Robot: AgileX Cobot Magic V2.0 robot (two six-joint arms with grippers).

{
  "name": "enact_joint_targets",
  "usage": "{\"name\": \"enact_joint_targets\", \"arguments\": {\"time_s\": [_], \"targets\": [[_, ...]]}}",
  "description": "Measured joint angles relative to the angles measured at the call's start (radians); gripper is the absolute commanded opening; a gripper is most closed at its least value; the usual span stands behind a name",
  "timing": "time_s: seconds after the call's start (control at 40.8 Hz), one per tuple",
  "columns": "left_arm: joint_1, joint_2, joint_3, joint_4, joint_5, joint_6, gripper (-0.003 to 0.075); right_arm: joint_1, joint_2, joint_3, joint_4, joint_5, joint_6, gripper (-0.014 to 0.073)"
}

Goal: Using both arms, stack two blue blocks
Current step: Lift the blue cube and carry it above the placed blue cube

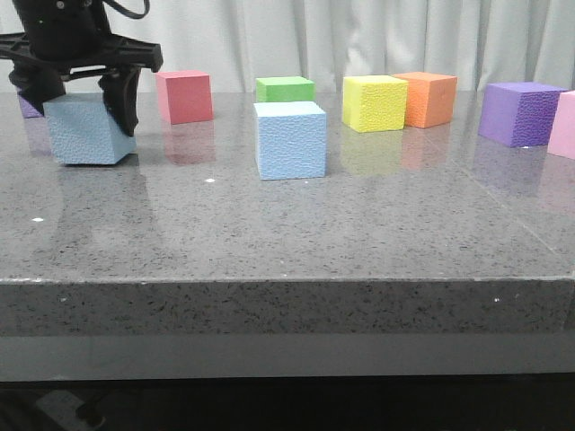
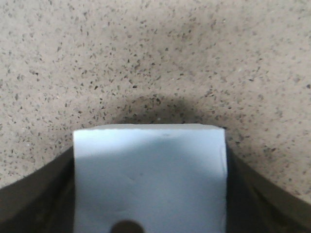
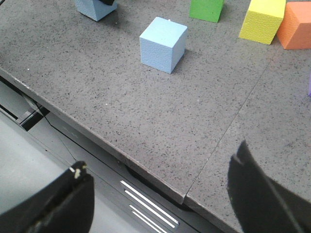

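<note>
One blue block (image 1: 85,132) is at the far left of the table, between the two dark fingers of my left gripper (image 1: 83,101), which is shut on it. In the left wrist view the block (image 2: 149,174) fills the space between the fingers (image 2: 34,204). I cannot tell whether it rests on the table or hangs just above it. The second blue block (image 1: 290,140) stands free near the table's middle and also shows in the right wrist view (image 3: 163,44). My right gripper (image 3: 160,194) is open and empty over the table's front edge, out of the front view.
Along the back stand a red cube (image 1: 185,96), green cube (image 1: 285,89), yellow cube (image 1: 375,102), orange cube (image 1: 429,99), purple cube (image 1: 520,113) and pink cube (image 1: 564,124). Another purple cube (image 1: 29,106) peeks out behind the left gripper. The table's front edge (image 3: 121,155) lies under the right gripper.
</note>
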Motion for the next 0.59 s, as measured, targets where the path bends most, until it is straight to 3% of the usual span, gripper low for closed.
{"name": "enact_joint_targets", "arguments": {"time_s": [0.196,0.417,0.588], "targets": [[-0.015,0.0,-0.129,-0.066,0.087,0.174,0.0406,0.0,0.0,0.0,0.0,0.0,0.0,0.0575],[-0.081,0.0,-0.295,-0.283,0.166,0.631,0.0405,0.0,0.0,0.0,0.0,0.0,0.0,0.0575],[-0.165,0.0,-0.328,-0.349,0.206,0.948,0.0405,0.0,0.0,0.0,0.0,0.0,0.0,0.0575]]}}
